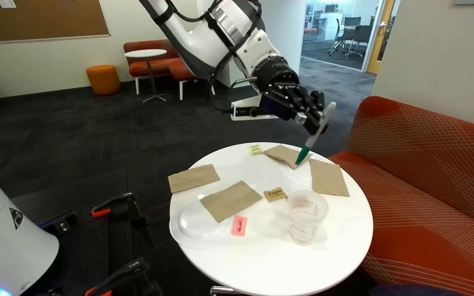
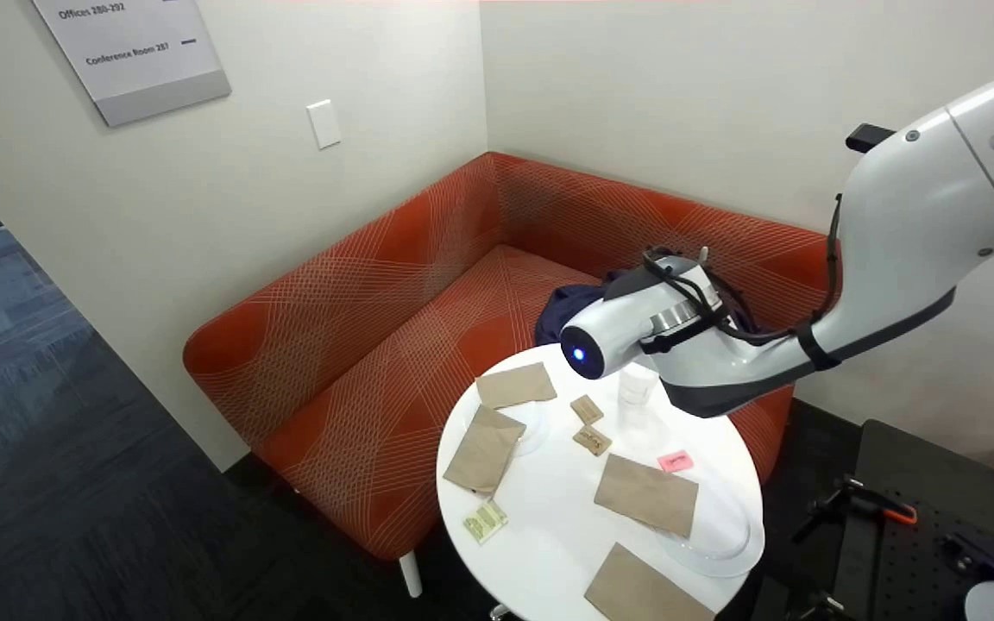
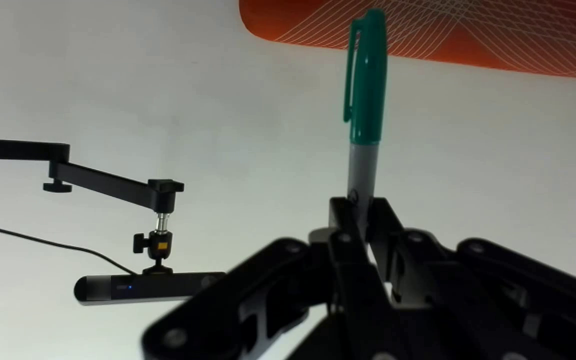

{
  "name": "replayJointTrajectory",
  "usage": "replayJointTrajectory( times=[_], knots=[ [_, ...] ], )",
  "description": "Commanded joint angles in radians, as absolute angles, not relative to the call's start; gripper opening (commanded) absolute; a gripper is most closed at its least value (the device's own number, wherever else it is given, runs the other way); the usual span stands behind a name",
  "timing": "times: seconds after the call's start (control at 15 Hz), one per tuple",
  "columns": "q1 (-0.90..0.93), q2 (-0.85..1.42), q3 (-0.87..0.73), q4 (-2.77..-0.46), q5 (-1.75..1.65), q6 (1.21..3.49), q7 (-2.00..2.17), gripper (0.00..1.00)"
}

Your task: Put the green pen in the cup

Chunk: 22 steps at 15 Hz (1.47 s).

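The green pen is a marker with a green cap and a pale grey body. In an exterior view the pen (image 1: pixel 304 153) hangs tilted, green cap down, above the far side of the table. My gripper (image 1: pixel 317 123) is shut on its pale body. In the wrist view the pen (image 3: pixel 368 85) sticks out past the fingertips (image 3: pixel 359 212). The clear cup (image 1: pixel 306 216) stands upright on the table, nearer that camera and lower than the gripper. The cup (image 2: pixel 636 385) also shows in an exterior view, close beside the arm; the gripper and pen are hidden there behind the arm.
The round white table (image 1: pixel 261 267) bears brown paper pieces (image 1: pixel 231 201), a clear plate (image 1: pixel 187 234), a pink packet (image 1: pixel 239 225), a sugar packet (image 1: pixel 275 194) and a yellow-green packet (image 1: pixel 255 149). A red couch (image 2: pixel 428 345) borders the table. A mounted camera (image 3: pixel 168 286) shows in the wrist view.
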State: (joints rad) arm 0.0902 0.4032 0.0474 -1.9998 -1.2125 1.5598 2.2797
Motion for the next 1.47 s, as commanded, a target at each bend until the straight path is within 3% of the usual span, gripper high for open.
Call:
replayJointTrajectory(
  times=[0.0,0.27,0.33,1.4],
  knots=[
    [0.088,0.407,0.050,-1.998,-1.212,1.558,2.279,0.14],
    [0.088,0.408,0.050,-1.995,-1.212,1.558,2.279,0.14],
    [0.084,0.418,0.045,-1.983,-1.219,1.570,2.295,0.03],
    [0.106,0.614,0.049,-1.862,-1.355,1.565,2.393,0.03]
  ],
)
